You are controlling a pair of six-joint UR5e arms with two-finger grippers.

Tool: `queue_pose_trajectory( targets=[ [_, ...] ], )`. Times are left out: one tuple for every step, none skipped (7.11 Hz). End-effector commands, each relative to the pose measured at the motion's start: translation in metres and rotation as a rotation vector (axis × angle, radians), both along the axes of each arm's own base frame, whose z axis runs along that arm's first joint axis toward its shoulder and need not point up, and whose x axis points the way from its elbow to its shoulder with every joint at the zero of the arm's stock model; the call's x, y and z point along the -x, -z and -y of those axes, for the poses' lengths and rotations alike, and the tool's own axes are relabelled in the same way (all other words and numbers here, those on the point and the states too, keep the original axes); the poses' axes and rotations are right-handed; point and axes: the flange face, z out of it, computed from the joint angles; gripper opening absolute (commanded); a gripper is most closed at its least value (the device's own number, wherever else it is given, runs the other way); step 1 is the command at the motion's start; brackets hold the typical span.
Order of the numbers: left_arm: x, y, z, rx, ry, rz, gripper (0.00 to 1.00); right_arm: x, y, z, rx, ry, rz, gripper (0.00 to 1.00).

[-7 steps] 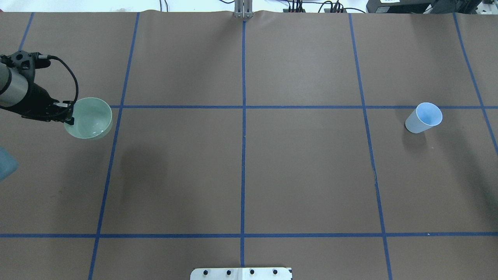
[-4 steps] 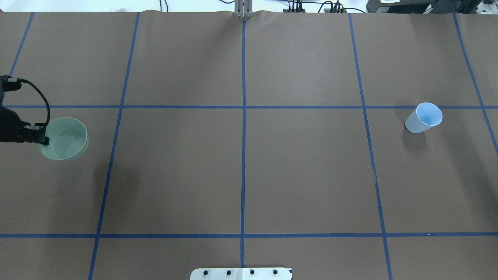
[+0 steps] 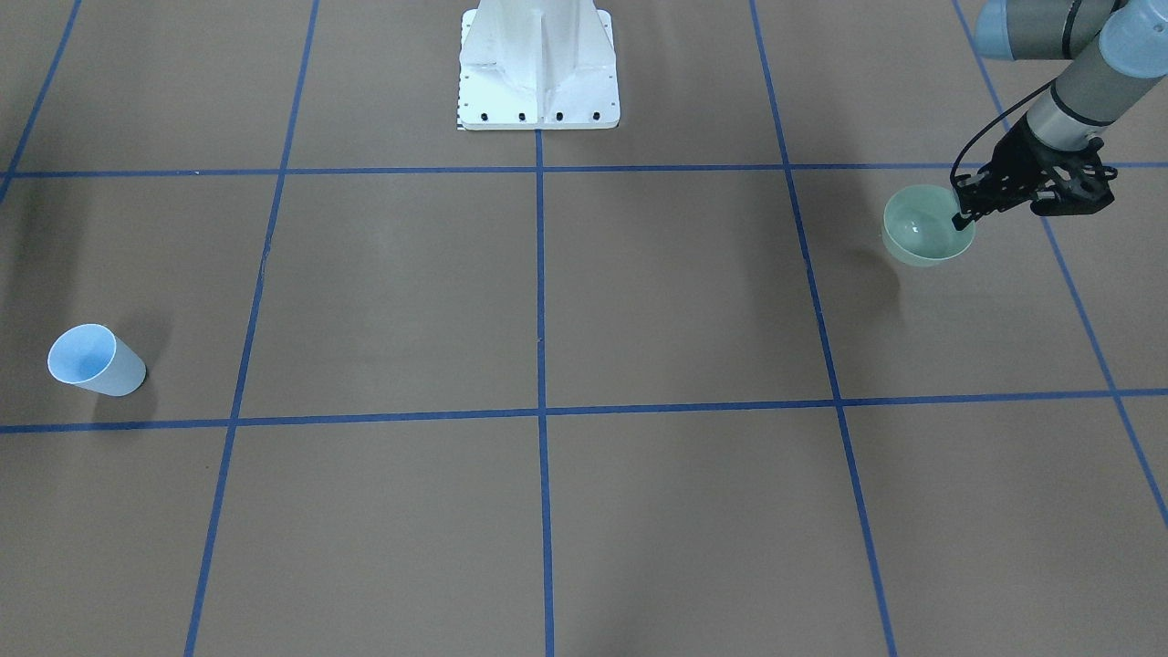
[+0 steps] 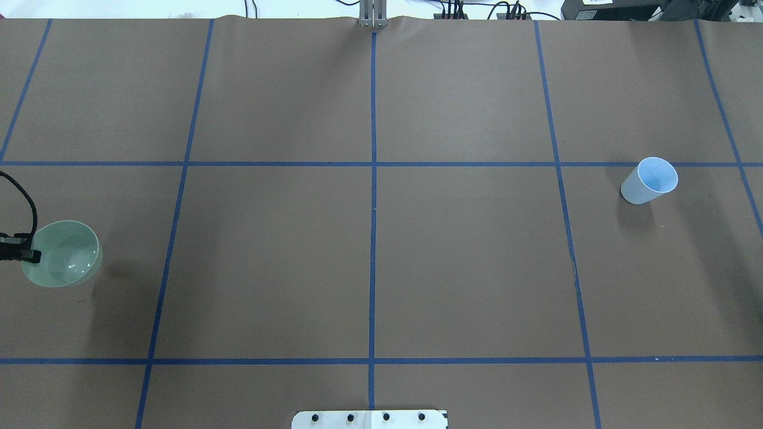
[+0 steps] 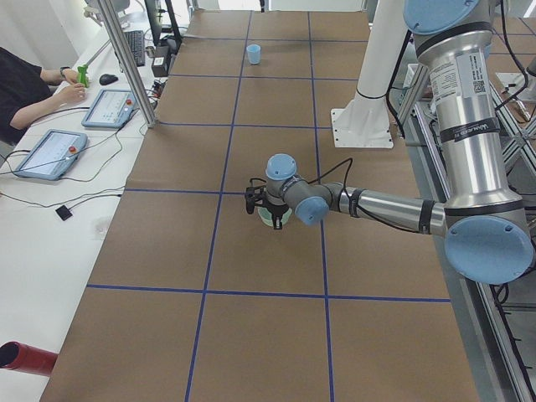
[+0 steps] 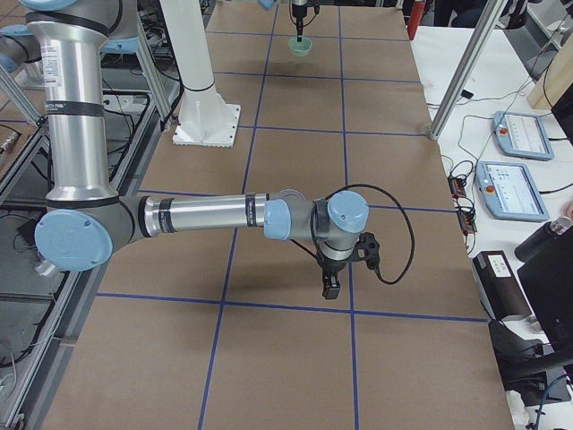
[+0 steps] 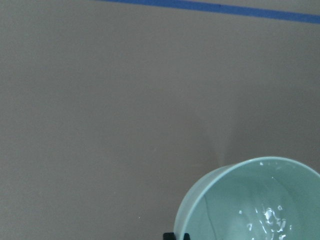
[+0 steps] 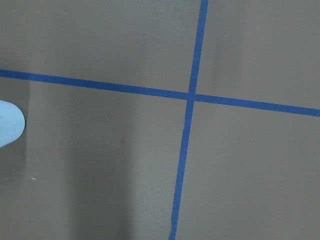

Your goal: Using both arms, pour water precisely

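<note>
As viewed from across the table [image 3: 639, 301], found the left end effector [image 3: 961, 216] pinched narrow on the rim of the pale-green bowl [image 3: 917, 239]. Saw the bowl held upright near the table's end on the robot's left and, judging by its shadow lying apart on the brown paper, clear of the surface. Noted the water [image 7: 270, 219] low in the bowl, showing only as pale glints. Traced the left arm [image 5: 389, 209] reaching out low and nearly level to it.

Found the light-blue cup [image 4: 648, 180] standing on the table's opposite side, well apart from the bowl and near a blue tape line [image 4: 372, 238]. Saw the right arm [image 6: 201, 215] stretched out low, with the right end effector [image 6: 331, 285] pointing down over the table. Could not tell whether wide or narrow. Caught a pale edge of the cup at the left border of the right wrist view.

Noted the white pedestal [image 3: 538, 64] bolted between the arms, and a person's hand [image 5: 71, 90] beside a tablet [image 5: 109, 106].
</note>
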Motion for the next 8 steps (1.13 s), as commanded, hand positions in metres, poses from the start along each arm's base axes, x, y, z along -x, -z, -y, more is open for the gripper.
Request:
queue_pose_trajectory(
  targets=[
    [-0.017, -0.005, -0.013, 0.044, -0.018, 0.002, 0.00, 0.000, 0.000, 0.000, -0.001, -0.001, 0.000, 1.00],
    [-0.031, 0.000, -0.020, 0.055, -0.018, -0.023, 0.00, 0.000, 0.000, 0.000, -0.004, 0.001, 0.000, 1.00],
    [-0.039, 0.002, -0.025, 0.060, -0.028, -0.033, 0.00, 0.000, 0.000, 0.000, -0.002, 0.002, -0.001, 1.00],
    [-0.041, 0.002, -0.027, 0.059, -0.036, -0.034, 0.12, 0.000, -0.001, 0.000, -0.001, 0.001, 0.000, 1.00],
    [-0.041, -0.002, -0.026, 0.063, -0.036, -0.028, 0.42, 0.000, -0.002, 0.000, 0.001, 0.001, 0.000, 1.00],
    [-0.042, -0.001, -0.026, 0.060, -0.038, -0.030, 0.76, 0.000, -0.002, 0.000, 0.001, 0.002, 0.000, 1.00],
    [-0.043, 0.001, -0.025, 0.052, -0.042, -0.034, 0.99, 0.000, -0.002, 0.000, 0.001, 0.002, 0.000, 1.00],
    [-0.043, 0.004, -0.024, 0.037, -0.043, -0.046, 0.99, 0.000, -0.002, 0.000, -0.001, 0.001, 0.000, 1.00]
  ],
)
